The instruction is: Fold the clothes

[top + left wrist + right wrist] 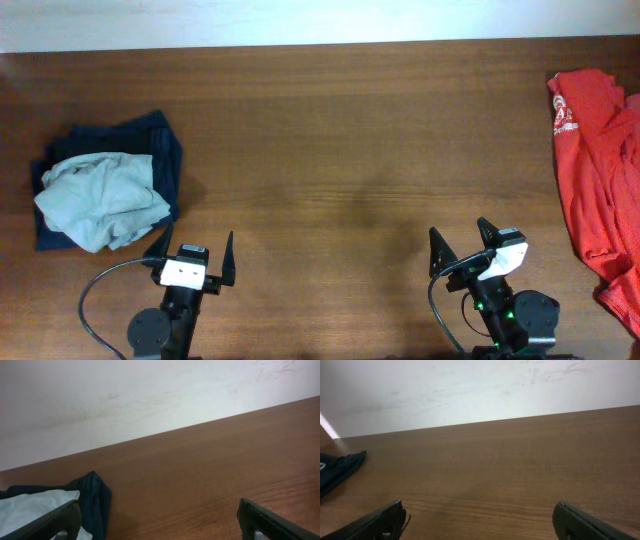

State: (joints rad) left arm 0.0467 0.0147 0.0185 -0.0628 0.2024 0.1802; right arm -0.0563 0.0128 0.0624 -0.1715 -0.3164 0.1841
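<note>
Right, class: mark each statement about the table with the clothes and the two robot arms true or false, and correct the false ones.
1. The pale grey garment lies on top of the navy garment. True.
2. The orange-red T-shirt lies right beside the pale grey garment. False: it lies at the opposite, right edge of the table.
3. The left gripper is open and holds nothing. True.
4. The right gripper is shut on the orange-red T-shirt. False: it is open, apart from the shirt.

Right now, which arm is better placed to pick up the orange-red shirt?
Right. The open right gripper sits nearer the orange-red shirt at the right edge of the table; the left gripper is beside the grey and navy garments.
</note>
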